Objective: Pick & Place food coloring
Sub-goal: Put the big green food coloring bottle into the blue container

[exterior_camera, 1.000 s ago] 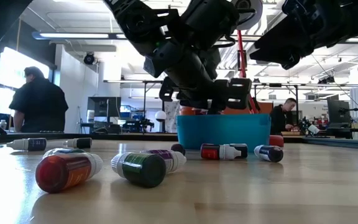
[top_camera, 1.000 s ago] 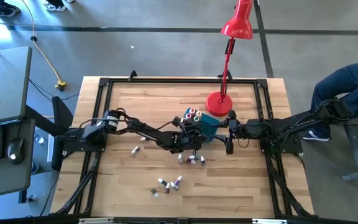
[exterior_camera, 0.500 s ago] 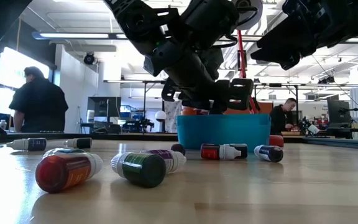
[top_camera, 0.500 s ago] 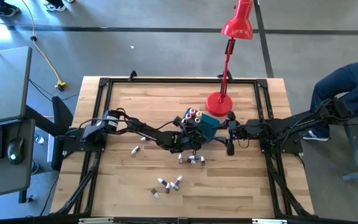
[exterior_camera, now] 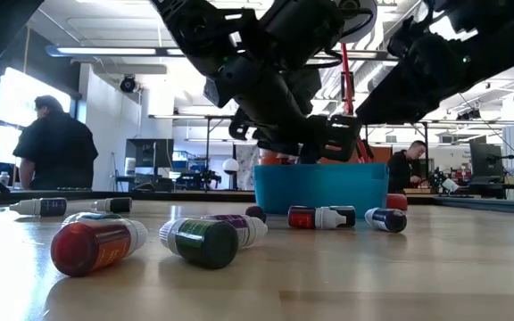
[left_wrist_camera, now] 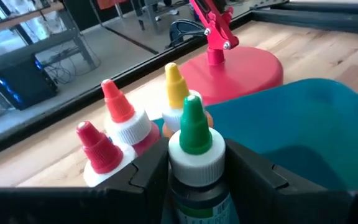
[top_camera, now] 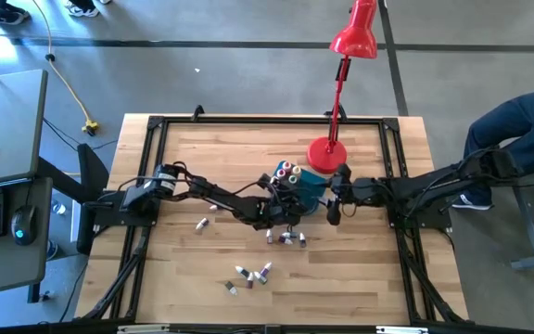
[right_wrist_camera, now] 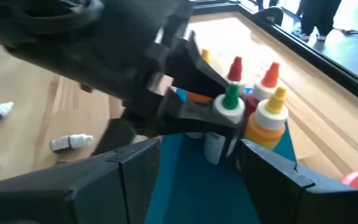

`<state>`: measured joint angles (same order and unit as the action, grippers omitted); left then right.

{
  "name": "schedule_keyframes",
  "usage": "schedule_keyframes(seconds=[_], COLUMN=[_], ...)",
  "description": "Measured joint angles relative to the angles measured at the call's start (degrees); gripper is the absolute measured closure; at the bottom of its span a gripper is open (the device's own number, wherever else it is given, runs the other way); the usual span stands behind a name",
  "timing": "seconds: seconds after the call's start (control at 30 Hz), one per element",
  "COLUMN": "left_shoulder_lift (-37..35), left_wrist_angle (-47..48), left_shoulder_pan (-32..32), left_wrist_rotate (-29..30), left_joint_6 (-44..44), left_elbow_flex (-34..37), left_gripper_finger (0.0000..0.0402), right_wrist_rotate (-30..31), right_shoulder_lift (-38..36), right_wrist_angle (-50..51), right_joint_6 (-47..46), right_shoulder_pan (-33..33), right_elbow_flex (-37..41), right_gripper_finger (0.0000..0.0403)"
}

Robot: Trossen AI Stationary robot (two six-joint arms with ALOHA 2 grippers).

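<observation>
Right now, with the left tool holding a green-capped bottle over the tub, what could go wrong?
The green-capped bottle in the left tool sits right beside the standing bottles in the teal tub; lowering it could topple them. The open right tool is close by at the tub, so the arms might collide.
</observation>
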<state>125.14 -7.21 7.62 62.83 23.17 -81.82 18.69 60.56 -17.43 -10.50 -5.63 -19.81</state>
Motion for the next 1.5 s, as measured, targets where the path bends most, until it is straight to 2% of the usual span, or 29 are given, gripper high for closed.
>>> schedule_keyframes(seconds=[0.13,0.27,0.43,0.57,0.73,0.9,1.23,1.33,1.5], left_shoulder_lift=[0.0,-0.2,-0.4,-0.5,-0.5,-0.3,-4.8,-6.4,-10.7], left_wrist_angle=[0.4,1.7,8.7,13.1,12.5,11.3,10.8,10.9,19.7], left_shoulder_pan=[0.4,0.2,-1.2,-1.9,-2.0,-1.0,1.9,2.6,3.9], left_wrist_rotate=[0.8,-1.1,-2.4,-1.4,-1.6,-0.1,5.0,7.4,13.2], left_joint_6=[-4.2,-6.4,0.3,5.1,5.4,3.6,-7.7,-15.5,-30.1], left_elbow_flex=[-1.7,-3.2,-3.3,-3.4,-3.4,-3.3,-4.9,-6.8,-11.4], left_gripper_finger=[0.0260,0.0260,0.0256,0.0237,0.0208,0.0202,0.0203,0.0204,0.0204], right_wrist_rotate=[-1.8,-4.3,-4.3,-4.5,-7.3,-7.3,-7.3,-7.8,-16.1], right_shoulder_lift=[0.2,0.2,0.2,0.2,0.2,0.2,0.2,0.2,0.3], right_wrist_angle=[-0.2,-0.3,-0.3,-0.4,-0.4,-0.5,-0.9,-1.1,-1.3], right_joint_6=[0.0,0.0,-0.1,-0.2,-0.2,-0.2,0.0,-0.2,-1.5], right_shoulder_pan=[0.8,0.8,0.8,0.8,0.7,0.8,0.8,0.7,0.7], right_elbow_flex=[0.0,0.0,0.0,0.0,0.0,0.0,0.0,0.0,0.0], right_gripper_finger=[0.0190,0.0193,0.0194,0.0194,0.0193,0.0192,0.0192,0.0192,0.0194])
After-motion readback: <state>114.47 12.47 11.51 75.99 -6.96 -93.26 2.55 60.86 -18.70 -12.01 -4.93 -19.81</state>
